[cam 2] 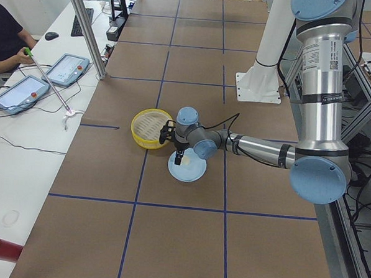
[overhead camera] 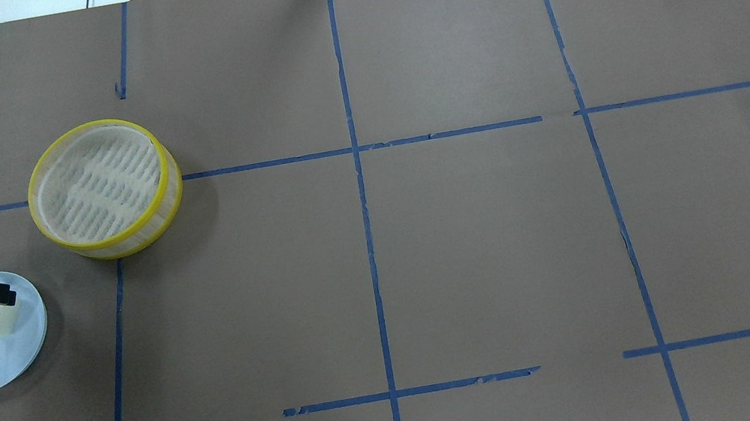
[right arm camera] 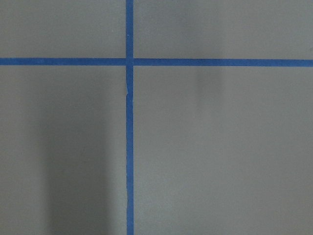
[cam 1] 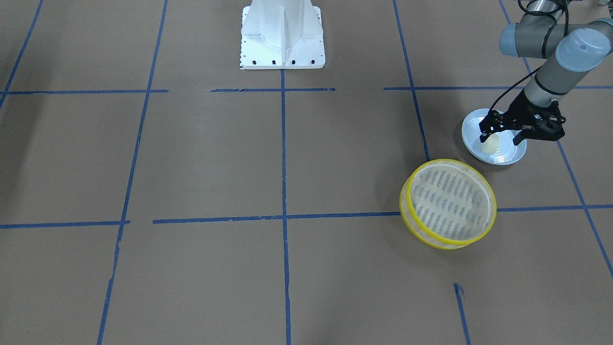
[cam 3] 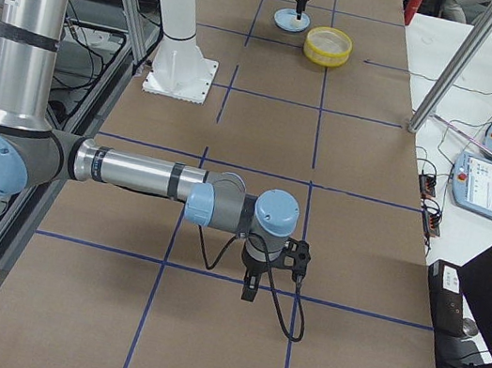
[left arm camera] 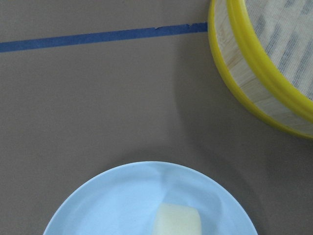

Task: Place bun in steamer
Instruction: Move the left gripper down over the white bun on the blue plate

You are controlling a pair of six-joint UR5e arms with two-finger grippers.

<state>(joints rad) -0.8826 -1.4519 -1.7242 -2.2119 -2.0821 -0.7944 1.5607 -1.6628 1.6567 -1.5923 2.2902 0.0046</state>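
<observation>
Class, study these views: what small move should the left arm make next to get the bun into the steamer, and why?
Probably lower the open left gripper around the bun. Its fingers are open and still above the bun, which lies on the blue plate and is not yet held. The steamer stands empty beside the plate, so grasping comes before any lift.

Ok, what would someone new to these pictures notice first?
Probably the bright yellow-rimmed steamer, sitting empty on the brown table on the robot's left side. Close by, the left claw hangs open over a pale blue plate, its fingers still above the small cream bun lying there.
</observation>
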